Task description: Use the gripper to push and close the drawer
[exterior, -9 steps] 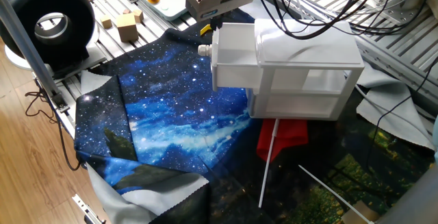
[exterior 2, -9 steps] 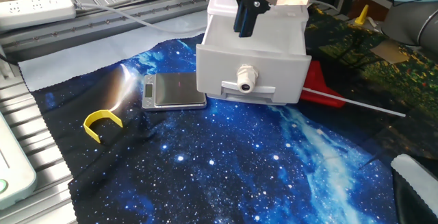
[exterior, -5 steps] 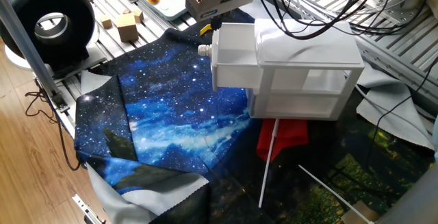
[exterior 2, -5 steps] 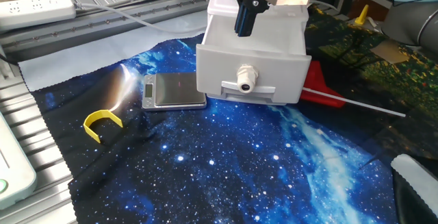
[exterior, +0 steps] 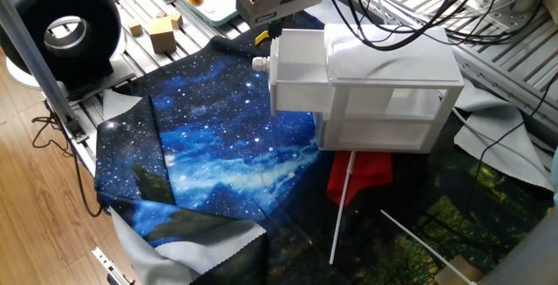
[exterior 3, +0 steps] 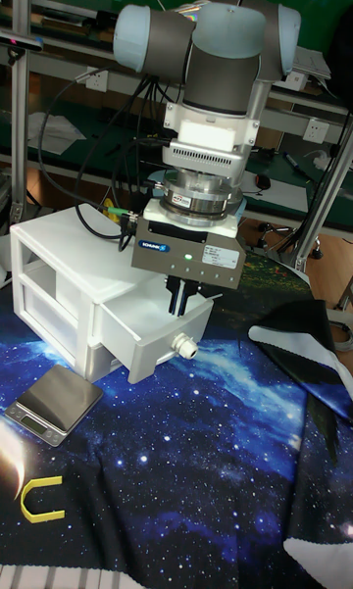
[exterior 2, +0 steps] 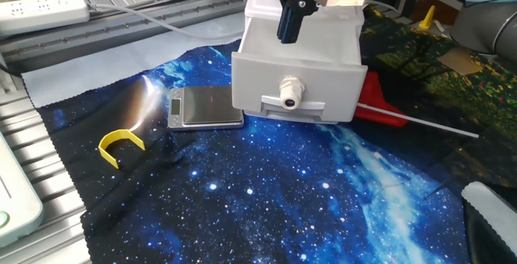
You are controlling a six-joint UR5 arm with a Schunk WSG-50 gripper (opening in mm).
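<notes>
Drawer (exterior 2: 296, 70) pulled out of cabinet (exterior: 392, 84), directly under gripper (exterior 2: 288, 28). Fingers together, holding nothing, tips above drawer's open top. Push not begun; full closing left.

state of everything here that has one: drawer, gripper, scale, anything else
drawer: pulled out of the cabinet, open
cabinet: upright on the cloth, lower slot holds a closed drawer
gripper: above the open drawer, fingers close together, apparently shut on nothing
scale: flat on the cloth, nothing on it
yellow clip: lying loose on the cloth
</notes>
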